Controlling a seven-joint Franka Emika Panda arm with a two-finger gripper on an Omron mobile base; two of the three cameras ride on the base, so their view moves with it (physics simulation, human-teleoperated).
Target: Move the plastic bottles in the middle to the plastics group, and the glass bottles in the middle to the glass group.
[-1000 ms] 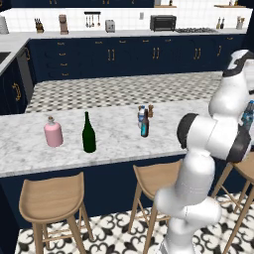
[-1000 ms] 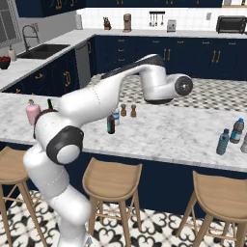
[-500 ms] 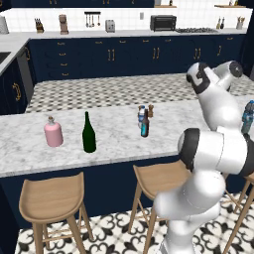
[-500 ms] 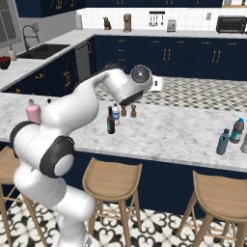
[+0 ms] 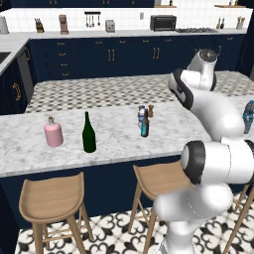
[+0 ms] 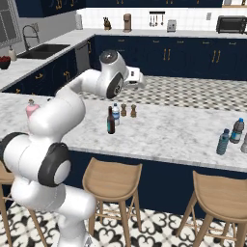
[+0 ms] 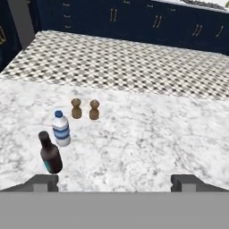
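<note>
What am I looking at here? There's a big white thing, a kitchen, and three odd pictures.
The white thing is a robot arm in a computer-drawn kitchen. Two pictures come from cameras behind it, left and right; the third looks out from its hand. Its gripper hangs open over the marble counter and holds nothing. In the middle stand a dark bottle, a clear bottle with a blue label and two brown shakers. At one end are a pink bottle and a green wine bottle, at the other some blue plastic bottles.

glossy dark glass bottle on veined marble counter.
</note>
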